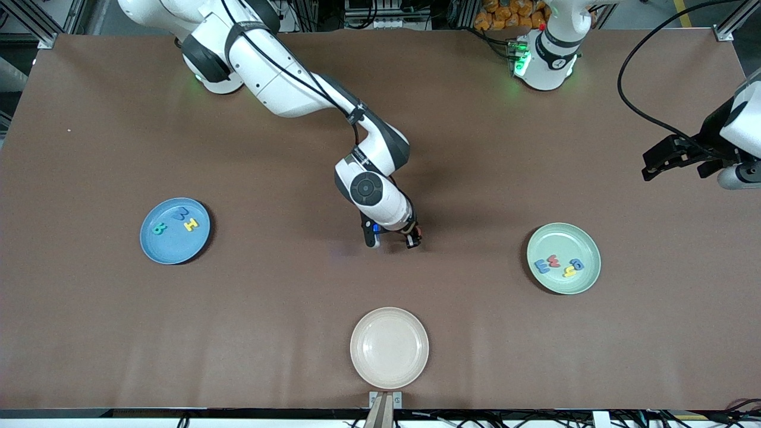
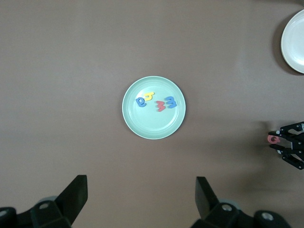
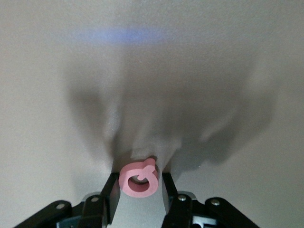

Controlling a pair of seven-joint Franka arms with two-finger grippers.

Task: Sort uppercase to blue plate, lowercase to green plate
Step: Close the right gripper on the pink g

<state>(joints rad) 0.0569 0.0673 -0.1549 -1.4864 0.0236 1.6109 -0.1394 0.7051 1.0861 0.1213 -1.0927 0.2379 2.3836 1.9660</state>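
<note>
A: Where is your right gripper (image 1: 397, 239)?

B: Down at the middle of the brown table (image 1: 89, 297), with its two black fingers (image 3: 110, 195) part open on either side of the small pink foam letter Q (image 3: 138, 179). The Q lies flat between the pads, touching the tabletop. In the left wrist view you see the same gripper from farther off, the Q (image 2: 272, 139) showing at the fingertips.

A: And the round sky-blue plate (image 1: 156, 249)?

B: From the gripper, look to nine o'clock in the front view, toward the right arm's end. It carries the blue foam M (image 1: 182, 213), the yellow foam H (image 1: 191, 224) and the teal-green foam R (image 1: 158, 228).

A: The lowercase ones?

B: All in the round pale mint-green plate (image 1: 563, 235), at three o'clock from the gripper: the blue E-shaped letter (image 1: 541, 266), the red w (image 1: 554, 260), the yellow h (image 1: 570, 271) and the blue round letter (image 1: 576, 263), bunched together.

A: Your left gripper (image 1: 663, 160)?

B: Fingers (image 2: 74, 194) spread wide apart, holding nothing, high over the left arm's end of the table. The round cream plate (image 1: 389, 348) lies at six o'clock from the right gripper, nearest the front camera.
</note>
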